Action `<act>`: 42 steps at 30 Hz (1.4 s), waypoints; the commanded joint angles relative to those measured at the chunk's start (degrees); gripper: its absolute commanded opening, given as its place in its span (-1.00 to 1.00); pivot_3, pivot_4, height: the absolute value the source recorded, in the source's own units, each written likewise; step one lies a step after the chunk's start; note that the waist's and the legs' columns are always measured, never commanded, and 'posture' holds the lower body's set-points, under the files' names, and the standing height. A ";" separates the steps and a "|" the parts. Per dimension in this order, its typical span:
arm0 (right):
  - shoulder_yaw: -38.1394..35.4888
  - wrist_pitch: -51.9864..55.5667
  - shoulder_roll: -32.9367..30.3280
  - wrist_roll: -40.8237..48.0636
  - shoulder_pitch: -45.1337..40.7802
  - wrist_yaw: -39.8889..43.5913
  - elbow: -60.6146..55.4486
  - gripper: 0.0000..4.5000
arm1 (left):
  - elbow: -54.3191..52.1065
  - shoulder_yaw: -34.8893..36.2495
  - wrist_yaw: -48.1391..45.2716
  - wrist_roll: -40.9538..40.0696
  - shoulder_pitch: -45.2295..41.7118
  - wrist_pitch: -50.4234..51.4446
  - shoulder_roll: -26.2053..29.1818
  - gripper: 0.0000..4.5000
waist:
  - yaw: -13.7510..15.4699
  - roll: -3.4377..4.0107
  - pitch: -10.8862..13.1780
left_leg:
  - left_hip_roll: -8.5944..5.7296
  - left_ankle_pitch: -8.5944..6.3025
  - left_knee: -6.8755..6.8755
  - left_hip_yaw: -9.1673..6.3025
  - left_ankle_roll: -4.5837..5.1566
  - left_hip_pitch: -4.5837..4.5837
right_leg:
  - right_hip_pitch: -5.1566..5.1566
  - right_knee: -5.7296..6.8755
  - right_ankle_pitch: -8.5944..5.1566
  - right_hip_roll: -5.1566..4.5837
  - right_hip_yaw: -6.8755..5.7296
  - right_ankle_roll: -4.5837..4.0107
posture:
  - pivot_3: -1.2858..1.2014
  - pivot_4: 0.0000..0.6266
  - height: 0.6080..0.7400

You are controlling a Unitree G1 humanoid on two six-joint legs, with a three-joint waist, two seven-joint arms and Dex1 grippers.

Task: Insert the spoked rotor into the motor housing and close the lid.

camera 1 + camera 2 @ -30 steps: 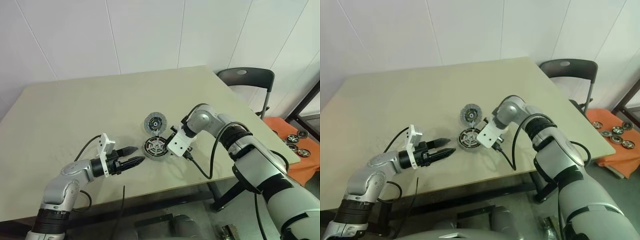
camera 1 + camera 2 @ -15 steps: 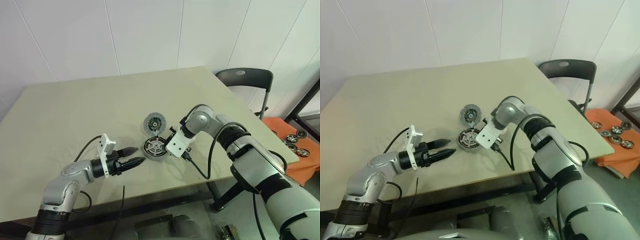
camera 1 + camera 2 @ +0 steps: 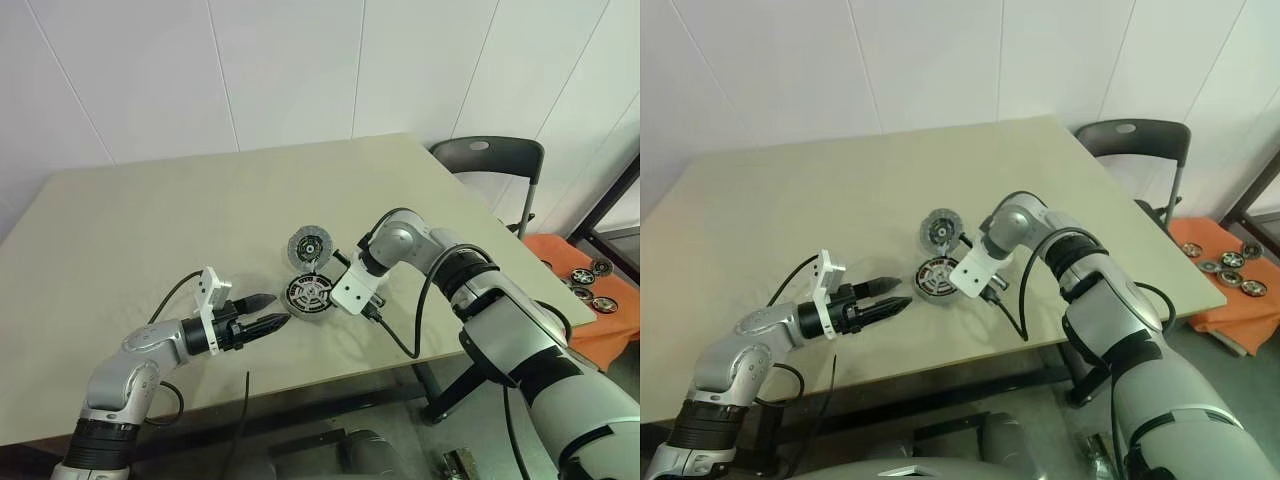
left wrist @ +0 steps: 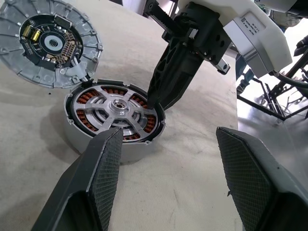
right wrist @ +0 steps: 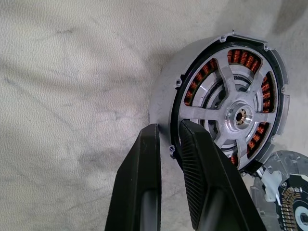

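Note:
The motor housing [image 4: 79, 142] lies near the table's middle, with copper windings showing under the spoked rotor [image 4: 115, 108] that sits inside it. The silver lid [image 3: 310, 245] lies flat just behind the housing, its dark inner ring up. My right gripper [image 5: 166, 127] points steeply down at the housing's right edge. Its fingers are drawn almost together, one outside the housing's wall [image 5: 161, 103] and one over the rotor's black rim. My left gripper [image 3: 280, 308] hovers level a short way left of the housing, open, with nothing between its fingers.
A black chair [image 3: 490, 160] stands past the table's right corner. An orange surface [image 3: 585, 315] at the far right holds several more round motor parts. A black cable [image 3: 400, 345] hangs from my right wrist over the table's front edge.
My right gripper's fingers have closed in on the housing's right rim. My right hand has shifted slightly, my left arm has not moved, and the housing, rotor and lid lie where they were.

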 commanded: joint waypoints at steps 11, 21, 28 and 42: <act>-1.27 21.76 0.14 3.39 -1.09 16.85 -9.55 -0.69 | -0.56 1.05 -0.12 -0.45 -1.60 -0.89 -0.15 0.46 | 0.47 0.03 0.02 | 0.00 0.00 0.01 -0.01 0.00 0.16 | 0.18 -0.01 -0.02 0.00 0.01 0.02 | 0.03 -1.00 1.00; 0.65 31.27 -4.67 6.68 2.14 20.57 -20.23 -0.69 | 0.89 0.64 -0.65 -0.04 -2.74 -1.36 -0.55 0.46 | 1.86 0.05 0.03 | -0.03 -0.05 0.01 -0.02 -0.07 -0.21 | -0.08 -0.11 -0.06 -0.07 -0.04 0.09 | 0.03 -1.00 1.00; -0.05 28.67 -3.56 5.28 1.49 16.55 -19.49 -0.69 | 2.08 0.43 -1.30 0.34 -3.95 -1.57 -0.59 0.46 | 1.60 0.05 0.03 | -0.04 -0.05 0.01 0.00 -0.07 -0.19 | -0.09 -0.11 -0.07 -0.06 -0.04 0.09 | 0.03 -1.00 1.00; 0.93 20.91 -2.67 1.11 -0.16 9.55 -14.50 -0.69 | 1.29 0.78 -1.00 0.19 -3.32 -1.40 -0.36 0.46 | 1.53 0.05 0.03 | -0.03 -0.05 0.01 0.00 -0.07 -0.17 | -0.09 -0.09 -0.06 -0.05 -0.03 0.09 | 0.03 -1.00 1.00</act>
